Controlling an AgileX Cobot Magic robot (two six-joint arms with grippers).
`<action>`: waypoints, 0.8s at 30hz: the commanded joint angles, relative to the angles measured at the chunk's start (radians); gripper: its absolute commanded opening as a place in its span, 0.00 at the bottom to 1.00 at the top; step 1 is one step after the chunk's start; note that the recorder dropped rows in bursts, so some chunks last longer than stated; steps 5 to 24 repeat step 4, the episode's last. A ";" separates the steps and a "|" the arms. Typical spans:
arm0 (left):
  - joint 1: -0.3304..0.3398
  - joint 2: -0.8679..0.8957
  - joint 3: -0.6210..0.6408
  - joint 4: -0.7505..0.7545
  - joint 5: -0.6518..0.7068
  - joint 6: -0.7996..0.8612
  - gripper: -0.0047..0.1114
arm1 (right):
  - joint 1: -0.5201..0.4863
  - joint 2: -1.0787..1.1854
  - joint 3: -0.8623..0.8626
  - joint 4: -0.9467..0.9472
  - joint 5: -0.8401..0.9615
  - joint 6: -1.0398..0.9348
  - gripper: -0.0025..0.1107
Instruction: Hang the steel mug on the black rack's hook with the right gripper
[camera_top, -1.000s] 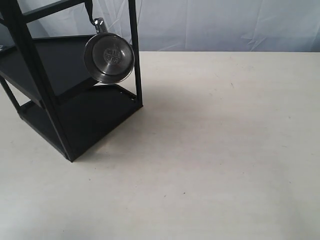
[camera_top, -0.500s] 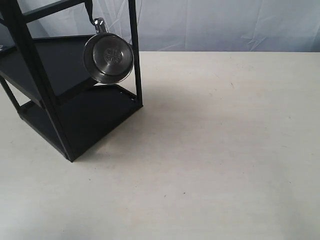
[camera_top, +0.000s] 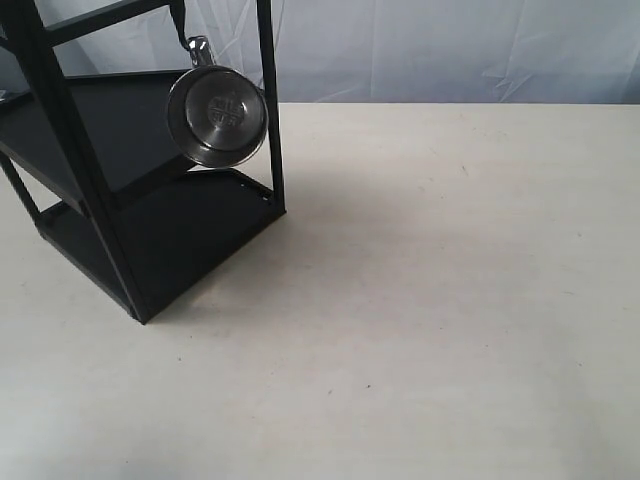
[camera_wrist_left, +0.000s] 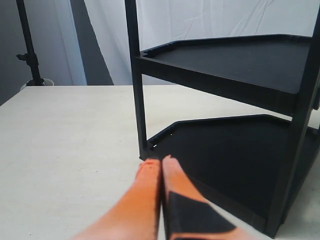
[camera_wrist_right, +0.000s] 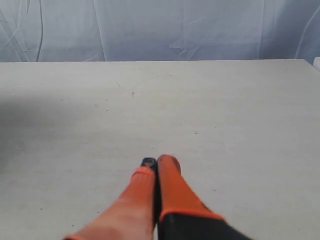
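The steel mug (camera_top: 217, 115) hangs by its loop handle from a hook near the top of the black rack (camera_top: 120, 200), its stamped base facing the exterior view. No gripper touches it. Neither arm shows in the exterior view. My right gripper (camera_wrist_right: 157, 164) is shut with nothing in it, over bare table, and neither mug nor rack shows in the right wrist view. My left gripper (camera_wrist_left: 159, 161) is shut and empty, held well above the table, short of the rack (camera_wrist_left: 240, 90); the mug is out of the left wrist view.
The pale table (camera_top: 450, 280) stretches to the right of the rack. A white cloth backdrop (camera_top: 450, 50) hangs behind it. A dark stand (camera_wrist_left: 30, 45) rises beyond the table's edge in the left wrist view.
The hanging mug has swung very slightly to the left on its hook. Nothing else has moved.
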 joint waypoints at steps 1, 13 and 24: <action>-0.001 -0.005 -0.002 0.001 -0.006 0.000 0.05 | -0.005 -0.005 0.004 0.000 -0.014 -0.005 0.01; -0.001 -0.005 -0.002 0.001 -0.006 0.000 0.05 | -0.005 -0.005 0.004 0.000 -0.014 -0.005 0.01; -0.001 -0.005 -0.002 0.001 -0.006 0.000 0.05 | -0.005 -0.005 0.004 0.000 -0.014 -0.005 0.01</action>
